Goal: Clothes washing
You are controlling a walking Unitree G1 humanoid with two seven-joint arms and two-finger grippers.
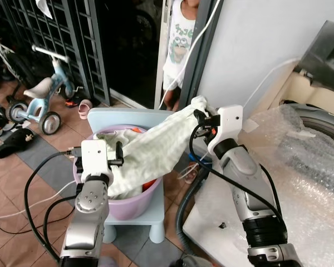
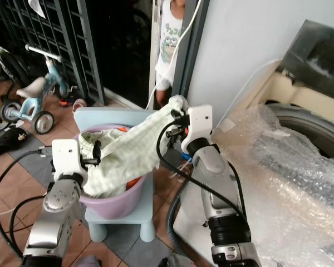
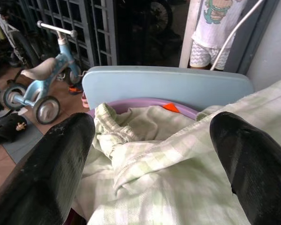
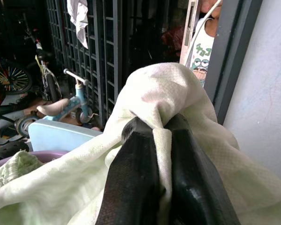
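A pale green checked garment (image 1: pixel 156 150) stretches from the purple laundry basin (image 1: pixel 134 206) up to my right gripper (image 1: pixel 200 114), which is shut on its bunched top end (image 4: pixel 161 101). More green cloth (image 3: pixel 131 126) lies in the basin, with something orange (image 3: pixel 171 107) under it. My left gripper (image 1: pixel 118 154) hovers open over the basin's near side, its fingers (image 3: pixel 51 164) spread wide above the cloth without holding it. The washing machine's drum opening (image 2: pixel 317 125) sits to my right under bubble wrap (image 2: pixel 284 161).
The basin rests on a light blue child's chair (image 1: pixel 131 118). A person (image 1: pixel 181 39) stands in the doorway behind it. A blue tricycle (image 1: pixel 42 100), sandals (image 1: pixel 14 142) and cables (image 1: pixel 22 214) lie on the tiled floor at left. A grey hose (image 1: pixel 183 208) runs beside the machine.
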